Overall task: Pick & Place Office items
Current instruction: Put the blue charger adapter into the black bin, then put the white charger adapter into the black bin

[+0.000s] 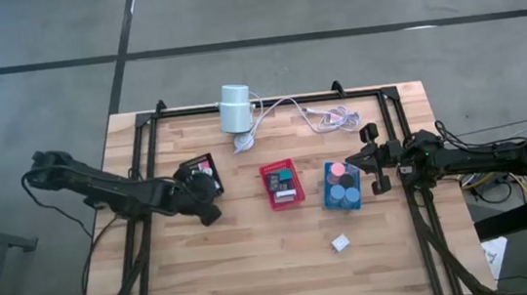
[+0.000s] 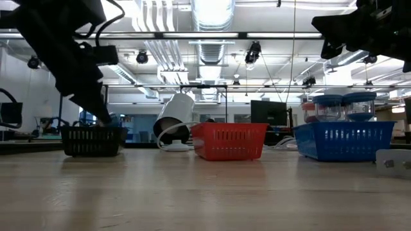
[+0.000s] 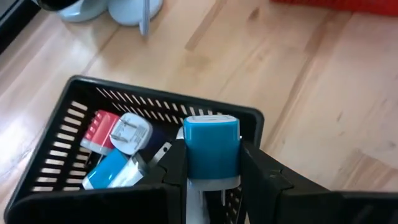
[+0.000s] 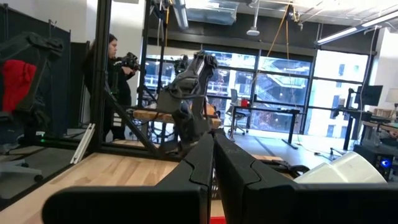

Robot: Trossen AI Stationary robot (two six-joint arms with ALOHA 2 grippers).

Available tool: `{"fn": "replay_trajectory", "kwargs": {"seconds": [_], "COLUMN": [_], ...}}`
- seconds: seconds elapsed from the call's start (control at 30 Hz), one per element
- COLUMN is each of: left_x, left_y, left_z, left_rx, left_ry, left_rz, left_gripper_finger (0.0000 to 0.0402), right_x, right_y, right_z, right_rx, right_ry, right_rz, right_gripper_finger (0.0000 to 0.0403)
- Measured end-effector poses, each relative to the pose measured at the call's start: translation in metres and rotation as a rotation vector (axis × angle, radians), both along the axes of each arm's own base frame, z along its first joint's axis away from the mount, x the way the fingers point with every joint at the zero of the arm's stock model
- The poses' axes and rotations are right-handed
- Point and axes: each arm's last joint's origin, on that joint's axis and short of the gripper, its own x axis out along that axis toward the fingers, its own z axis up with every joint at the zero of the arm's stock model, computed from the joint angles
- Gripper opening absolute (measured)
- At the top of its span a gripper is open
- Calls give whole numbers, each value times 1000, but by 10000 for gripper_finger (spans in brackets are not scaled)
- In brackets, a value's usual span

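Observation:
My left gripper is shut on a blue block with a white end, one of the office items. It hangs just over the black tray, at the tray's edge. Inside that tray lie a red-and-white piece, a white plug piece and a blue-and-white piece. In the low view the fingers come down to the black tray's rim. At the table's right side my right gripper is shut on nothing, beside the blue tray. My left gripper pinches the blue block by its two opposite sides between its two fingers. The fingers slant downward from the table's left side. The block is lifted clear above the black tray, its blue end pointing away from the wrist.
A red tray with small pieces stands mid-table; the blue tray to its right holds pink and blue round discs. A small white piece lies loose toward the near edge. A white cylinder with cables lies at the far edge.

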Motion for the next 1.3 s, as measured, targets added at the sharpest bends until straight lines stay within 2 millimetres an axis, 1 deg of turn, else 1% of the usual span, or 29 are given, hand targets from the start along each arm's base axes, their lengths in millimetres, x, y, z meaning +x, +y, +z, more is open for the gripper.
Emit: {"fn": "replay_trajectory", "kwargs": {"seconds": [0.2,0.37,0.67,0.87,1.07,1.2,1.3], "left_x": [3,4,6,10,7,-2,-11], "left_y": [0,0,0,-1,0,0,-1], "left_z": [-9,-13,-10,7,40,63,75], "left_rx": [-8,-8,-3,13,64,89,69], "left_ry": [49,63,51,-5,-95,-235,-342], "left_rz": [5,16,17,-1,-126,-301,-477], "left_gripper_finger": [90,92,176,199,203,185,151], "right_x": [0,0,0,0,0,0,0], "right_y": [0,0,0,0,0,0,0], "right_z": [0,0,0,0,0,0,0], "right_rx": [-1,-1,-4,-4,-4,-2,-2], "right_ry": [0,0,0,0,2,3,3], "right_rz": [0,0,-1,-1,-1,0,1], "right_gripper_finger": [11,11,11,11,11,11,11]}}
